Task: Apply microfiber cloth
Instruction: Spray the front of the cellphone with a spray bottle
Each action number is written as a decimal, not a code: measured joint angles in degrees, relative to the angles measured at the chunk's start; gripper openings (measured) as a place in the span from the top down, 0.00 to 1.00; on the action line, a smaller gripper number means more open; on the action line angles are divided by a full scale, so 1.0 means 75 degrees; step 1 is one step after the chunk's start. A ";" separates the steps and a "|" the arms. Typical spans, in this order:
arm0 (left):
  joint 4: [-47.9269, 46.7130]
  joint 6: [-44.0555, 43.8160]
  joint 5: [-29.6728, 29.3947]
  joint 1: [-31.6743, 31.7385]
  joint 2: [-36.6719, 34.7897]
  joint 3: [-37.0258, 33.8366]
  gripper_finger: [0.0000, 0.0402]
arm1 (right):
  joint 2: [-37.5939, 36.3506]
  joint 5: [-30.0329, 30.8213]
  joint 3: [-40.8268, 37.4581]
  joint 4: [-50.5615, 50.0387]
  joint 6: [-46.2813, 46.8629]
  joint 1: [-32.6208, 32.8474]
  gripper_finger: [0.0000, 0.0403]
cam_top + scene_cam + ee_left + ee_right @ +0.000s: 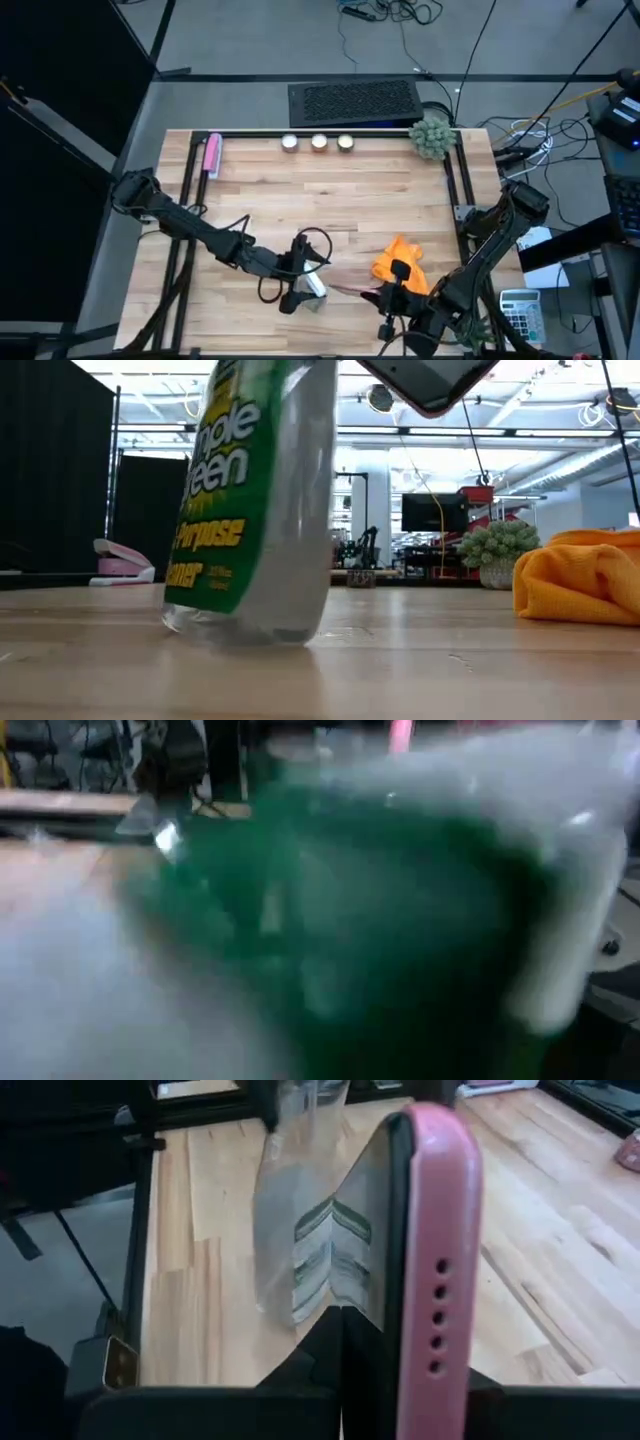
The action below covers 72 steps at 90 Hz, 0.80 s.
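Observation:
The orange microfiber cloth [400,262] lies bunched on the wooden table at the near right, seen also in the low view [580,575]; no gripper touches it. My right gripper [388,300] is just nearer than the cloth, shut on a smartphone in a pink case [420,1250], which hangs high above the table [430,382]. My left gripper [295,290] is at the near middle on a clear spray bottle with a green label [250,500]. The bottle leans, its bottom edge [245,630] on the table. My left gripper holds the spray bottle [312,285] high up, above where the low view ends. The bottle's green label [350,940] fills the left wrist view, so the place of contact is hidden. The bottle is tilted, with its bottom on the table. My right gripper pinches the smartphone between its two fingers [330,1345], which lie on its two flat faces. The phone stands on edge in the hold, its pink side with small holes [437,1320] facing the wrist camera. It is lifted clear of the table.
At the far edge stand three small round lights [318,142] and a potted plant [432,135]. A pink stick-shaped object [211,155] lies at the far left. A black frame [455,180] borders the table. The middle of the table is bare wood.

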 joint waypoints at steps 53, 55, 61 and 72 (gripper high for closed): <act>-0.1746 -0.0609 -0.0414 -0.0237 -0.0778 0.0000 0.04 | 0.0011 -0.0004 0.0000 -0.0038 -0.0076 -0.0108 0.98; -0.1820 -0.0587 -0.0437 -0.0237 -0.0844 0.0000 0.04 | 0.0011 -0.0004 0.0000 -0.0039 -0.0077 -0.0119 0.98; -0.2064 -0.0495 -0.0460 -0.0228 -0.1076 0.0000 0.04 | 0.0011 -0.0019 0.0000 -0.0051 -0.0147 -0.0184 0.98; -0.2398 -0.0520 -0.0546 -0.0231 -0.1375 0.0000 0.04 | 0.0011 -0.0041 0.0000 -0.0006 -0.0285 -0.0345 0.98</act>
